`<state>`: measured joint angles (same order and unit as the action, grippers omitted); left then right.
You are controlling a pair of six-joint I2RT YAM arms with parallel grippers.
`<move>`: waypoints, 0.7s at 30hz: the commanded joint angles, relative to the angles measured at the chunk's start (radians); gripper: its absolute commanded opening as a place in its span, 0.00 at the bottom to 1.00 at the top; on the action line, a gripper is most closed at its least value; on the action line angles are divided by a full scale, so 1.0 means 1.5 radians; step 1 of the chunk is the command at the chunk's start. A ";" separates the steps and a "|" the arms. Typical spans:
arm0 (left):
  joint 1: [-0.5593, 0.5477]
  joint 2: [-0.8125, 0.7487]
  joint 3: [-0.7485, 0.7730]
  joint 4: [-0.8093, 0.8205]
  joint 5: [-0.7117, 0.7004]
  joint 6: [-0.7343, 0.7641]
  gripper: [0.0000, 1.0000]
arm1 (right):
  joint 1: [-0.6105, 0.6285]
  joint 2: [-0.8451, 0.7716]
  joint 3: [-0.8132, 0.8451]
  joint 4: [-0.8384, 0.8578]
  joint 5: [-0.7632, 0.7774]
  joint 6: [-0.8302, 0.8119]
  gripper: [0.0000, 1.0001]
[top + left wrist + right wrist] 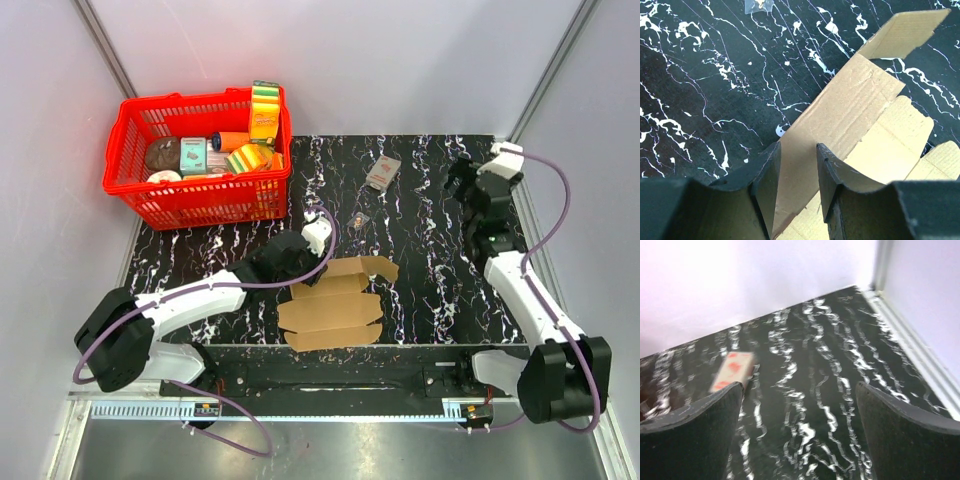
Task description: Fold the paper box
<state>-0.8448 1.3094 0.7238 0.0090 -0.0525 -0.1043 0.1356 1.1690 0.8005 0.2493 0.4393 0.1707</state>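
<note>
Left pincer (797,150) grips the corrugated paper box (855,105) (brown, creased); right pincer (800,390) gapes.

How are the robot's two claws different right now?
The left gripper is pinching a flap of the paper box; the right gripper holds nothing. The left's jaws sit narrow, the right's wide open. The left sits at the middle of the table, the right near its far right corner. Both are black.
</note>
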 commanded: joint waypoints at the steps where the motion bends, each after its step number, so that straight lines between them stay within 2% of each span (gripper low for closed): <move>1: -0.003 -0.025 -0.002 0.019 0.015 -0.003 0.39 | 0.004 -0.016 0.059 -0.284 -0.219 0.039 1.00; 3: -0.003 -0.025 -0.002 0.018 0.013 -0.002 0.39 | 0.004 -0.033 0.056 -0.288 -0.270 0.058 1.00; 9: -0.003 -0.029 -0.001 0.012 0.011 -0.001 0.39 | 0.004 -0.013 0.110 -0.438 -0.485 0.034 0.96; 13: -0.003 -0.026 0.000 0.014 0.014 -0.003 0.39 | 0.007 -0.014 0.088 -0.447 -0.602 -0.004 0.93; 18: -0.004 -0.018 -0.001 0.021 0.018 -0.009 0.39 | 0.043 0.009 0.073 -0.427 -0.626 -0.014 0.85; 21: -0.004 -0.012 0.001 0.020 0.016 -0.010 0.39 | 0.086 0.036 0.075 -0.441 -0.610 -0.028 0.75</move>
<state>-0.8455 1.3022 0.7238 0.0017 -0.0483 -0.1070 0.1963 1.1786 0.9077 -0.3985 -0.4198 0.1707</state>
